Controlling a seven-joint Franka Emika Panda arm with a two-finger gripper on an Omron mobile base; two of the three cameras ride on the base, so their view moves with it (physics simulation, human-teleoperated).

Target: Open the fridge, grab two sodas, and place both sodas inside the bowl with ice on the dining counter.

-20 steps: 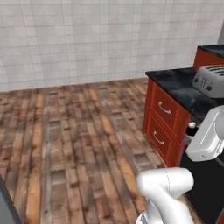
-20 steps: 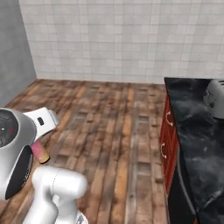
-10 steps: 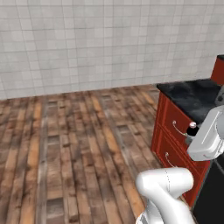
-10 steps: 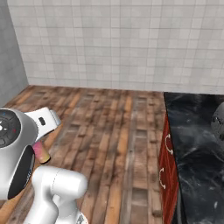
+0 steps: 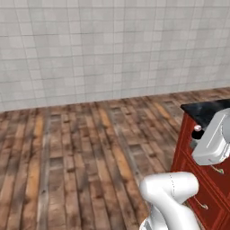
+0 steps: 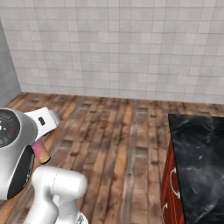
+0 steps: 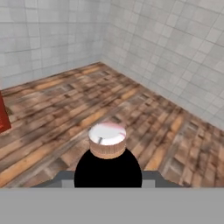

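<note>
Clamped shut on a soda bottle [image 7: 107,165], the gripper [image 7: 107,177] carries it above the wooden floor [image 5: 81,148]. Its cap looks pale pink-white over a tan neck and dark shoulder; the body [image 6: 40,152] shows pink-to-orange beside the arm.

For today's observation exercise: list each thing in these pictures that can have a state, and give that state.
Claw: shut on the soda bottle.
Soda bottle: held in the claw, off the floor, its pale top showing.
Red cabinet drawers: closed.
Black counter top: bare where visible.
</note>
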